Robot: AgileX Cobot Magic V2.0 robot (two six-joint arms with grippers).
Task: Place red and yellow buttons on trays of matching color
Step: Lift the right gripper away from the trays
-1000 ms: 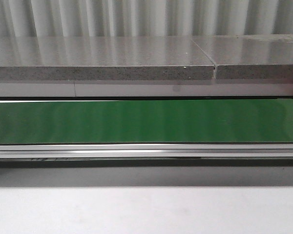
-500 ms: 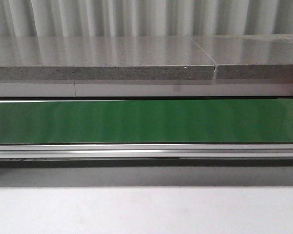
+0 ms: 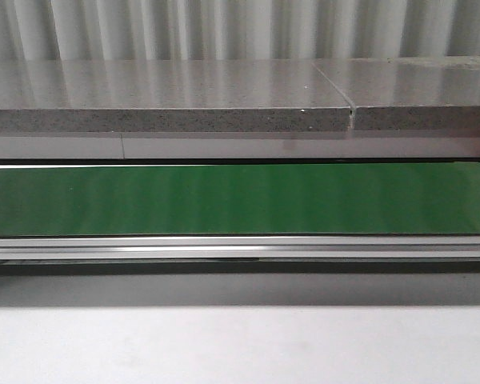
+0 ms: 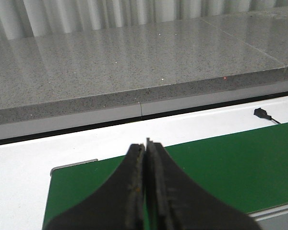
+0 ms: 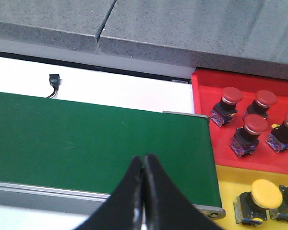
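Both pairs of jaws are pressed together with nothing between them. Left gripper (image 4: 145, 148) hangs over the near end of the green belt (image 4: 216, 167), its dark fingers (image 4: 129, 191) meeting in a thin seam. Right gripper (image 5: 143, 160) hangs the same way over the other end of the belt (image 5: 86, 143), fingers (image 5: 158, 201) touching along their length.

Four red buttons (image 5: 229, 103) sit in the red tray (image 5: 204, 96), just beyond the belt's end: two farther back, two nearer, each with a domed cap on a dark base. Nearer, touching the red tray, lies the yellow tray (image 5: 225, 182) with two yellow buttons (image 5: 261, 194) in view; the second is cut off by the frame edge, so more may lie out of sight.

In the front view the belt (image 3: 240, 198) runs bare from side to side, with a metal rail (image 3: 240, 246) along its near edge and a grey stone counter (image 3: 168, 100) behind it, split by one seam. A sliver of red shows at the far right edge. White table (image 3: 240, 344) fills the foreground. A small black connector (image 5: 54, 80) with a short wire rests on the white strip between belt and counter.
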